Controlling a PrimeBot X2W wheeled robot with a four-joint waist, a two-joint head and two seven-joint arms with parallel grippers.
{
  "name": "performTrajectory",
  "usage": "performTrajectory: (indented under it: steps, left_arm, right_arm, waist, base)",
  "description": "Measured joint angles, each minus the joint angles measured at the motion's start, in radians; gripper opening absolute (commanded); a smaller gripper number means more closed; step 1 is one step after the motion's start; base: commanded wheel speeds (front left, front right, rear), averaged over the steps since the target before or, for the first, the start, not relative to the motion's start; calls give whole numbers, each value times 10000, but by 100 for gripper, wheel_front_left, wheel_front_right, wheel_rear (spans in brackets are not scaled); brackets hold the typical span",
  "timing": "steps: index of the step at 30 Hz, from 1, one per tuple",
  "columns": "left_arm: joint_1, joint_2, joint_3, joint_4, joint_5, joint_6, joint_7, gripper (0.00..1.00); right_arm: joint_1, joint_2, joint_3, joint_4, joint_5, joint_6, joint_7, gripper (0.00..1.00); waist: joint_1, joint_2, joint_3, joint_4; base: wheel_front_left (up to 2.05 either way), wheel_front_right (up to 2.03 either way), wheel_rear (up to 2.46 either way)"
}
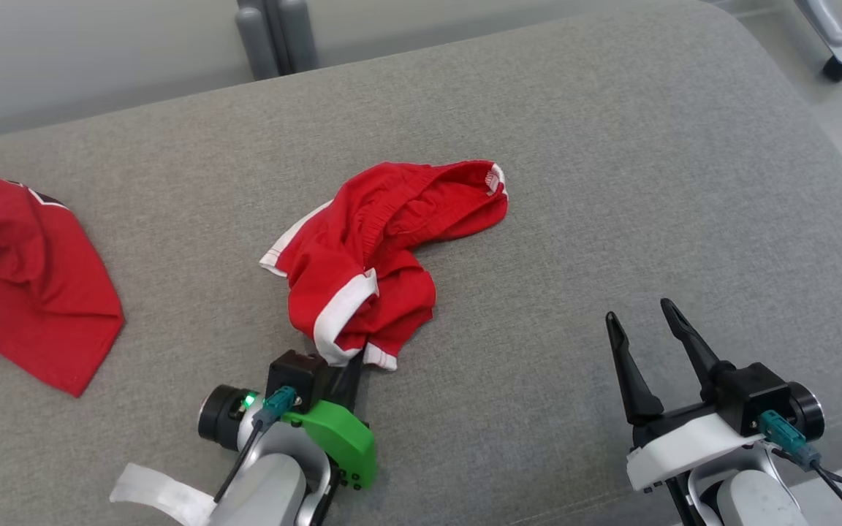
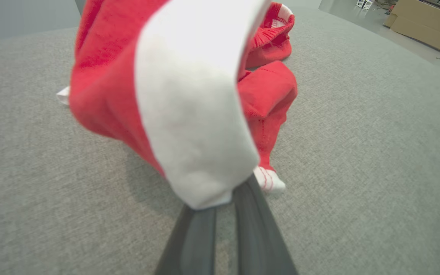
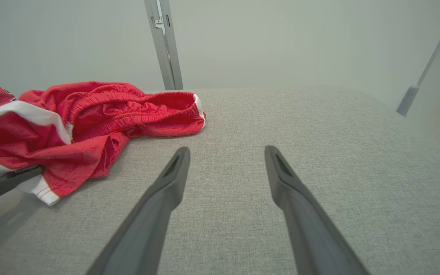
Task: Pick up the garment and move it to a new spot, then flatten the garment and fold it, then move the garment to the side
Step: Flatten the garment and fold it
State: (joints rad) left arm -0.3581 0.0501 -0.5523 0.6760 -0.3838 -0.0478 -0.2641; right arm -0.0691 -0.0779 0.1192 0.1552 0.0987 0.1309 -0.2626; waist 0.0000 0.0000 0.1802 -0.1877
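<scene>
The red shorts [image 1: 384, 248] are lying crumpled at the middle of the grey cushion [image 1: 611, 146]. Toward the cushion's near edge, the left gripper [image 2: 224, 204] is pinching their white-banded hem, probably to spread them out. The right gripper [image 1: 639, 310] is hovering over the cushion's near right with its jaws spread, likely not needed for this move.

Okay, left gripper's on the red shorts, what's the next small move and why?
Probably move the left gripper a little, spreading the red shorts on the grey cushion, then let go. Its fingers look shut on the white-trimmed hem, while most of the cloth lies crumpled on the surface, and the right gripper stands open and apart, holding nothing.
</scene>
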Motion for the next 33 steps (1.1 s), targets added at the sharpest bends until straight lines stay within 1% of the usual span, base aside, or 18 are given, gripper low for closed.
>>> performTrajectory:
  steps: [3, 7, 13, 16, 17, 18, 19, 22, 26, 33]
  left_arm:
    - [-213, 226, 159, -65, 558, 182, 0, 0]
    - [-493, 698, 403, -142, 1076, 418, 0, 0]
    - [-633, 1143, 606, -251, 1565, 721, 0, 0]
    - [-408, 1453, 543, 153, 1847, 844, -2, 0]
    - [-314, 1488, 512, 305, 1883, 849, 0, 24]
    - [-230, 1494, 495, 420, 1902, 863, 0, 74]
    - [-153, 1469, 493, 510, 1908, 871, -2, 100]
    - [60, 1229, 548, 717, 1862, 965, 0, 100]
    - [281, 863, 673, 623, 1808, 1039, -2, 100]
    - [452, 529, 683, 267, 1927, 980, 0, 100]
  right_arm:
    - [32, 54, -56, 4, 67, 0, 0, 100]
    - [180, 134, -33, 65, 128, 0, 0, 100]
    - [246, 215, 13, 123, 190, 0, 0, 100]
    - [215, 249, 148, 159, 263, 0, 0, 100]
    - [185, 253, 211, 169, 297, 0, 0, 100]
    - [140, 257, 251, 186, 318, 0, 0, 100]
    - [80, 261, 276, 215, 349, 0, 0, 100]
    - [-81, 259, 414, 366, 454, 0, 0, 100]
    - [-483, 197, 690, 654, 750, 0, 0, 100]
    - [-1485, -31, 1281, 1664, 1651, 0, -2, 100]
  waist:
    - [0, 0, -46, 248]
    - [0, 0, -187, 704]
    - [0, 0, -427, 1555]
    - [0, 0, -551, 2101]
    - [0, 0, -570, 2222]
    - [0, 0, -581, 2331]
    - [0, 0, -584, 2430]
    - [0, 0, -542, 2665]
    - [0, 0, -337, 2801]
    - [0, 0, -30, 3212]
  base:
    - [0, 0, 0]
    - [0, 0, 0]
    - [0, 0, 0]
    - [0, 0, 0]
    - [0, 0, 0]
    - [0, 0, 0]
    - [0, 0, 0]
    - [0, 0, 0]
    - [0, 0, 0]
    - [0, 0, 0]
